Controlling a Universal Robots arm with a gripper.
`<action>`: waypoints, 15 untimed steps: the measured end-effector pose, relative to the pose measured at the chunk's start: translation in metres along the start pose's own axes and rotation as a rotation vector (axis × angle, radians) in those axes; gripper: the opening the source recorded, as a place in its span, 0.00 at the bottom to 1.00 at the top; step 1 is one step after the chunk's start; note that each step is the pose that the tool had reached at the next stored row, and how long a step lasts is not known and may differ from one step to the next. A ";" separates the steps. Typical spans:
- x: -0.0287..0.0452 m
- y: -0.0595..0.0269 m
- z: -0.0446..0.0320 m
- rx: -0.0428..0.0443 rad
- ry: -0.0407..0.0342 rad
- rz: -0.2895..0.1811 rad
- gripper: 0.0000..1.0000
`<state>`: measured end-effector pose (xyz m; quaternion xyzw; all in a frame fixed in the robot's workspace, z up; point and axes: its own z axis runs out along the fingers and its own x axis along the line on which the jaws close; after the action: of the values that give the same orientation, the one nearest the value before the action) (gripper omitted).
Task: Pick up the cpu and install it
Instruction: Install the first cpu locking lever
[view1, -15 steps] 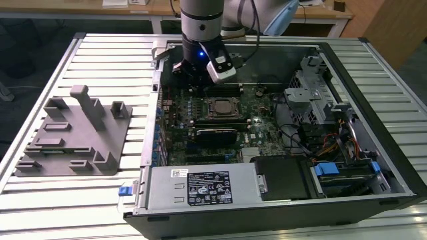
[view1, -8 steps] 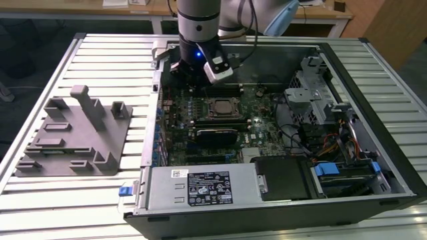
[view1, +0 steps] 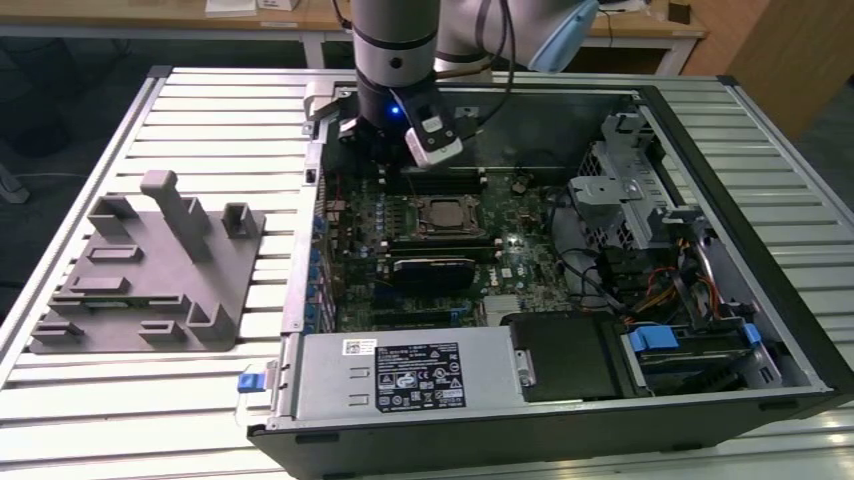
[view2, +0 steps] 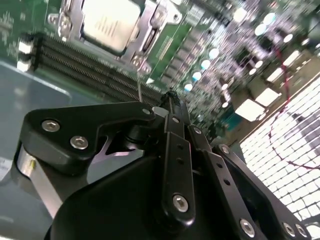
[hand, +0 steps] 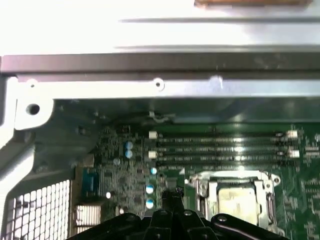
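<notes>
the claw (view2: 171, 97) hangs clenched, fingertips pressed together with nothing between them, over the memory slots (hand: 220, 147). the cpu (hand: 235, 197) lies flat in its socket (hand: 199, 186) just beside the claw, not touching it, apparently already seated. the computer case (view1: 561, 425) lies on the tabletop (view1: 214, 110) with its open side up, so the claw can reach in.

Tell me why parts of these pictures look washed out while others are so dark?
First wrist view: everything above the case rim is blown out white. Second wrist view: the vent grille glares and bright spots dot the motherboard, while the gripper looms dark. Exterior view: even light, though the cpu sits in shade.
</notes>
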<state>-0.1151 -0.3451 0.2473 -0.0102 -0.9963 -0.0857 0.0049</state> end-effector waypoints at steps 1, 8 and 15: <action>0.0001 -0.0001 0.0000 -0.0130 0.0005 -0.001 0.11; 0.0003 -0.0005 -0.0001 -0.0590 0.0018 -0.003 0.11; 0.0003 -0.0006 -0.0002 -0.0838 0.0023 -0.003 0.11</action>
<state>-0.1154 -0.3458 0.2474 -0.0088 -0.9918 -0.1274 0.0055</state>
